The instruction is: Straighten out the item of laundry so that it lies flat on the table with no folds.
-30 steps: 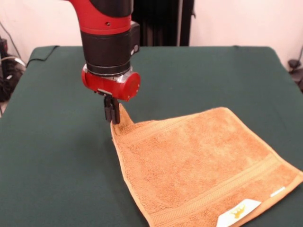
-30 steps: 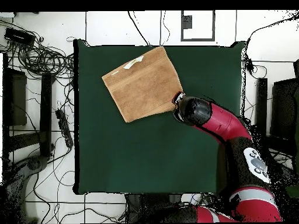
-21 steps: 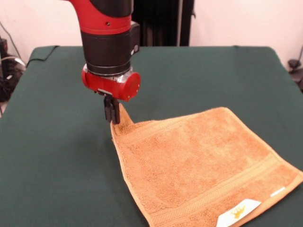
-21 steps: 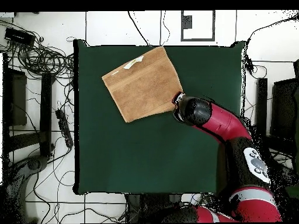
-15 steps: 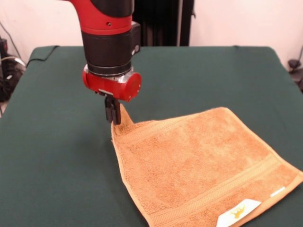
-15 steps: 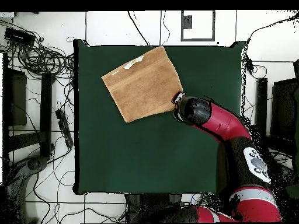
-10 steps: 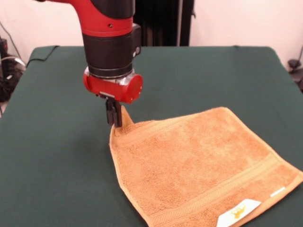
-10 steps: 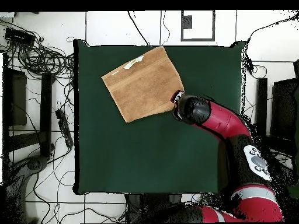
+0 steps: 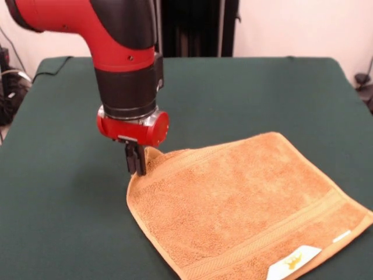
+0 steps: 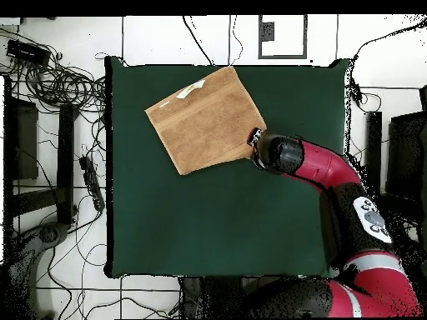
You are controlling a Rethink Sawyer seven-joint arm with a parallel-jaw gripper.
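The orange-tan terry towel (image 9: 245, 204) lies spread on the dark green table (image 9: 250, 93), at the right and near side in the front view. Its white label with a yellow mark (image 9: 293, 261) is at the near edge. My gripper (image 9: 136, 166) is shut on the towel's far left corner and holds it slightly raised off the cloth. In the overhead view the towel (image 10: 204, 118) lies at the upper middle of the table (image 10: 225, 217), with my gripper (image 10: 255, 140) at its lower right corner.
Cables and dark equipment (image 10: 58, 83) lie on the floor left of the table in the overhead view. A dark stand (image 9: 198, 26) rises behind the table's far edge.
My gripper has moved down and slightly left with the corner in it. That corner has been lowered toward the table, and the towel's left edge is more curved.
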